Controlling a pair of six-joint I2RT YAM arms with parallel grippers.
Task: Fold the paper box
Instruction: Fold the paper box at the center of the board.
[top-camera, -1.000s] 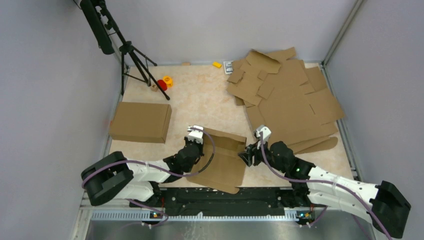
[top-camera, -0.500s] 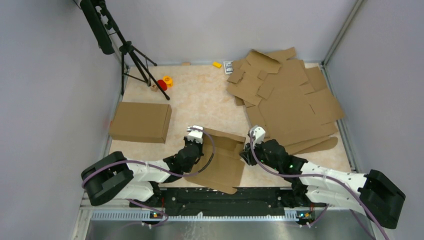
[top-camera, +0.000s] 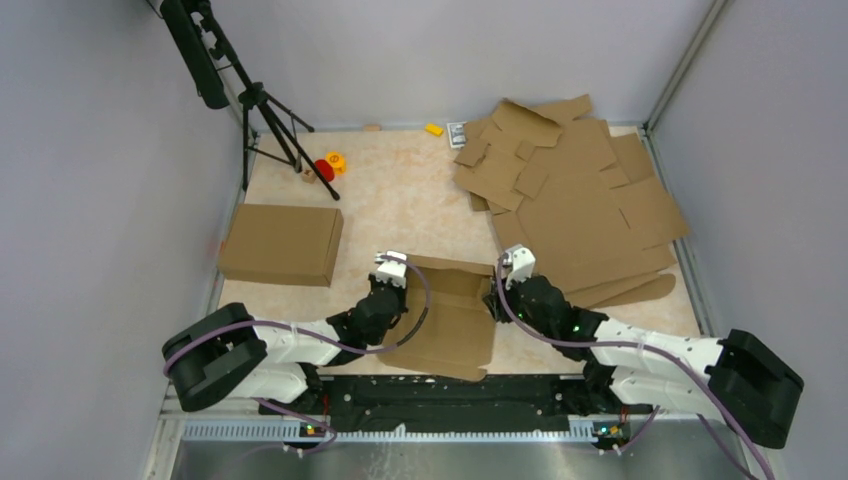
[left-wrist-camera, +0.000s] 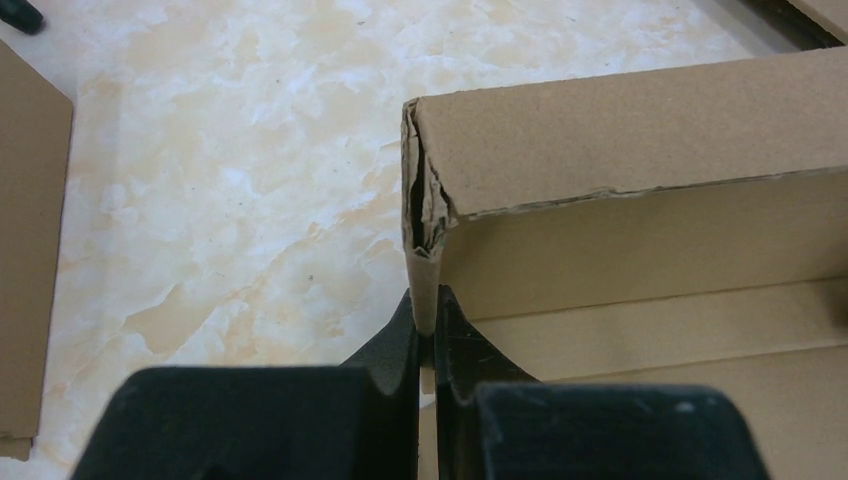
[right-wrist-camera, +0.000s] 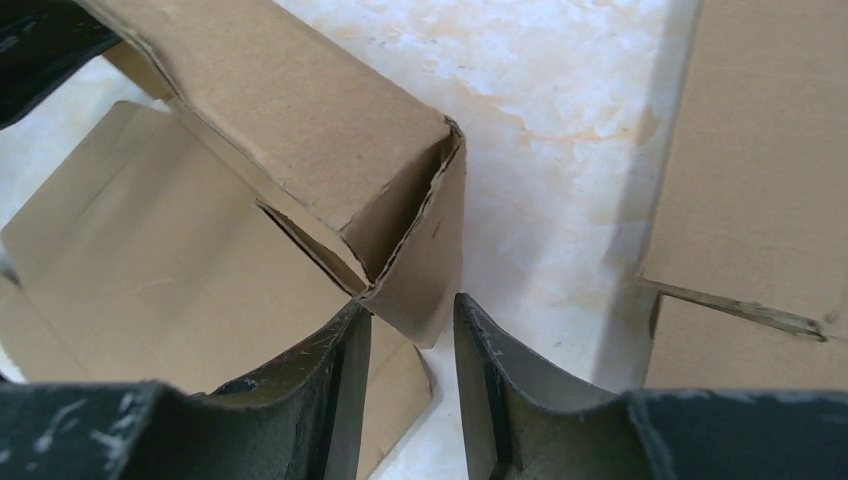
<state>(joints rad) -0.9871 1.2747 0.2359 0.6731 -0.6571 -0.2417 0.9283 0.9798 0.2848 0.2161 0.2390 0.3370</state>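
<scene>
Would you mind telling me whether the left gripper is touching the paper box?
Touching: the left wrist view shows the left gripper pinching the paper box wall.

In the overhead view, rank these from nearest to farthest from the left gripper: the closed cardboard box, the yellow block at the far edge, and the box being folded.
1. The paper box: the left gripper is shut on its left wall.
2. The closed cardboard box: off to the left side.
3. The yellow block: at the far edge.
</scene>
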